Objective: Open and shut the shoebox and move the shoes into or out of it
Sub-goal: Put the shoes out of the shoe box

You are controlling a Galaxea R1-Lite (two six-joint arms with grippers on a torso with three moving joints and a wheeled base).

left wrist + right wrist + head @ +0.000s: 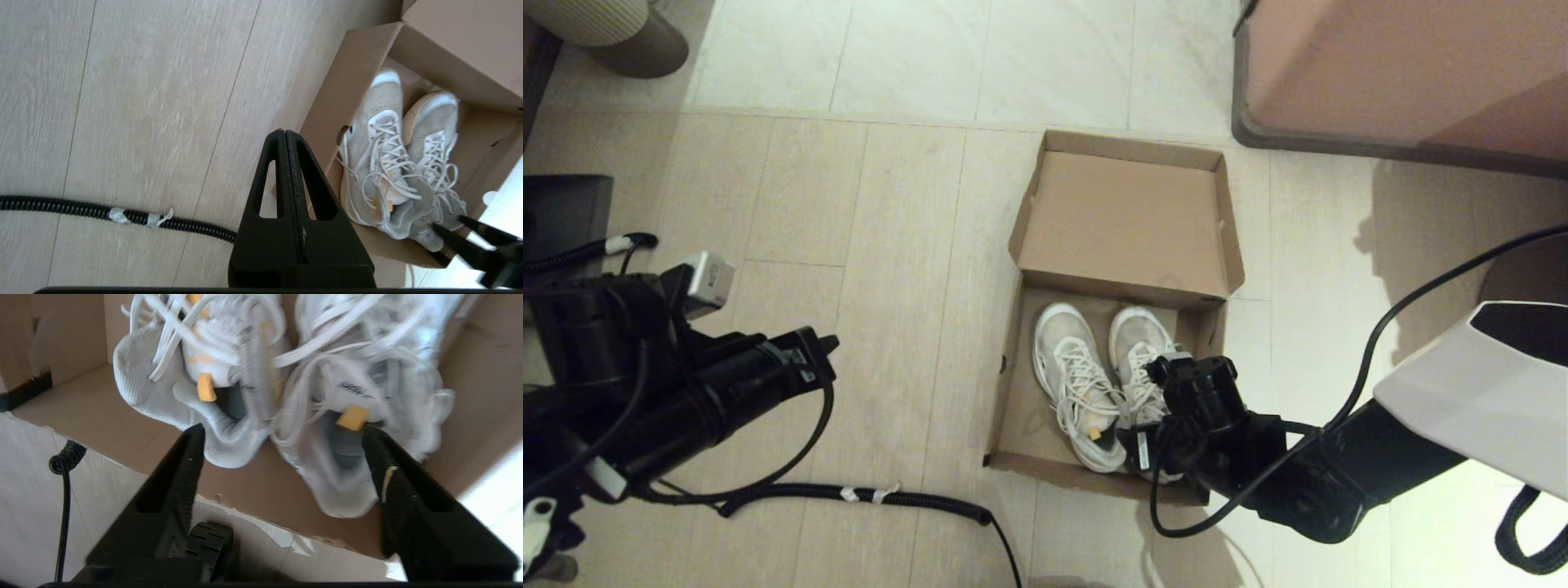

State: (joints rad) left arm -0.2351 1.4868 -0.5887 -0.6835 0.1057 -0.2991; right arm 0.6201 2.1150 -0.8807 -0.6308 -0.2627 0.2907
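The brown cardboard shoebox [1006, 384] stands open on the floor, its hinged lid [1123, 216] leaning back on the far side. Both white lace-up shoes [1086, 376] lie side by side inside, toes toward the lid. My right gripper [282, 430] is open just above their heels at the box's near edge. One finger is by the left shoe's [184, 392] heel collar and the other by the right shoe's [327, 486] collar. My left gripper [285, 134] is shut and empty, hanging over bare floor left of the shoebox [327, 110].
A pinkish-brown furniture block with a grey base [1405, 73] stands at the far right. A black coiled cable [849, 494] runs across the floor near the box's near-left corner. A ribbed beige object [621, 33] sits far left.
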